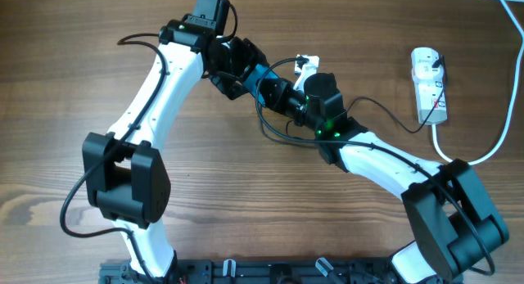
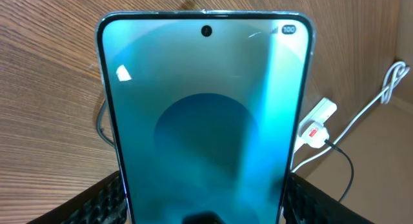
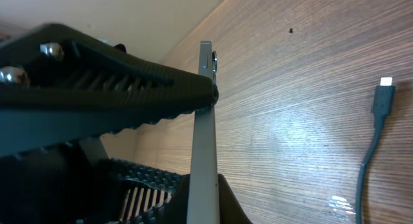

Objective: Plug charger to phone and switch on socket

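From overhead, your two arms reached in over the brown wood-grain table (image 1: 82, 55). Your left gripper (image 1: 244, 71) and right gripper (image 1: 282, 92) sat nose to nose, with the flat rectangular cyan-screened phone (image 1: 260, 74) between them. The small white oblong socket (image 1: 428, 86) lay well apart, over by the right edge.

On the left wrist view, there it was: the phone filled the picture, screen towards the camera. Its lower sides were between your left gripper's ribbed black fingers (image 2: 97, 201), which were opening. Behind it the socket showed its red switch mark, and a thicker white cord (image 2: 387, 88) curled just beyond.

On the right wrist view, the phone stood edge-on, and your left gripper's upper fingertip touched its thin side. Your right gripper had truly grasped the phone by its edge. And the charger (image 3: 383, 104), a thin black cable ending in a small plug tip, lay loose on the table, off to the side and apart from the phone.
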Robot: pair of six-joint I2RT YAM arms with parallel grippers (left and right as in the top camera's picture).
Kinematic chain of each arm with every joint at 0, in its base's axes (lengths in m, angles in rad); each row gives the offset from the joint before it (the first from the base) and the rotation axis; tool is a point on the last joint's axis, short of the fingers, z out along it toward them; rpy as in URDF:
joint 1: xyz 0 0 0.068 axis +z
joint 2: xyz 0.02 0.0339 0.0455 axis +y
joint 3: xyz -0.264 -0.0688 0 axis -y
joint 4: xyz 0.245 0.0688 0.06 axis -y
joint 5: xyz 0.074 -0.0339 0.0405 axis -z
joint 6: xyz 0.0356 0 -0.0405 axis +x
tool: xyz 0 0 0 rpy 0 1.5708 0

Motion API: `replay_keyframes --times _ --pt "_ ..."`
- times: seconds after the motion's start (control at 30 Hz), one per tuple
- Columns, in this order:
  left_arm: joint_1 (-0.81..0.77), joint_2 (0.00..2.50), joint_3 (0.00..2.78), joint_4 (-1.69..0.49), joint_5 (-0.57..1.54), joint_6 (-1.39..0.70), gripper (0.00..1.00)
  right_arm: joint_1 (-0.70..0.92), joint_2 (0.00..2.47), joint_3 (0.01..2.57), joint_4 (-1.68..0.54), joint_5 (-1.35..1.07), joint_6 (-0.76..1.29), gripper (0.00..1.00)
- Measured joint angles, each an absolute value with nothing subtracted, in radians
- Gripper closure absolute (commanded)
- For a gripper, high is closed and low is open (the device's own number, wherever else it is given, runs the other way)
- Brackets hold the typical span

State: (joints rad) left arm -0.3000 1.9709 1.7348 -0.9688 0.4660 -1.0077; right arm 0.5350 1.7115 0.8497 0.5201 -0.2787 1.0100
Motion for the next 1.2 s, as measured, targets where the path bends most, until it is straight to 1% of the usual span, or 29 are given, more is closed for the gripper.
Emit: replay_keyframes --times 0.13,0.2,0.43,0.6,0.67,0.77,0.93,1.07,1.2 --pt "-0.300 1.970 1.735 -0.965 0.476 -1.006 0.04 0.534 1.713 0.850 0.548 -0.303 1.056 0.96" --pt "-0.301 1.970 1.735 -0.965 0.480 -1.007 0.00 0.535 1.713 0.850 0.549 -0.321 1.072 0.96" --pt "-0.292 1.970 1.735 -0.965 0.487 -0.993 0.00 0.514 1.713 0.850 0.517 -0.360 1.085 0.96" --pt "-0.208 1.970 1.735 -0.964 0.538 -0.910 0.00 0.453 1.713 0.850 0.491 -0.414 1.073 0.96" --pt "-0.168 1.970 1.735 -0.961 0.579 -0.858 0.00 0.424 1.713 0.850 0.491 -0.453 1.071 0.96" --pt "-0.096 1.970 1.736 -0.961 0.691 -0.717 0.00 0.366 1.713 0.850 0.491 -0.537 1.069 0.96" --pt "-0.033 1.970 1.736 -0.963 0.897 -0.514 0.00 0.270 1.696 0.850 0.474 -0.671 1.069 0.95" --pt "-0.024 1.970 1.736 -0.988 0.989 -0.421 0.00 0.206 1.599 0.850 0.365 -0.738 1.048 0.95" --pt "-0.026 1.970 1.736 -0.997 1.024 -0.381 0.00 0.162 1.409 0.850 0.094 -0.720 0.957 0.96"
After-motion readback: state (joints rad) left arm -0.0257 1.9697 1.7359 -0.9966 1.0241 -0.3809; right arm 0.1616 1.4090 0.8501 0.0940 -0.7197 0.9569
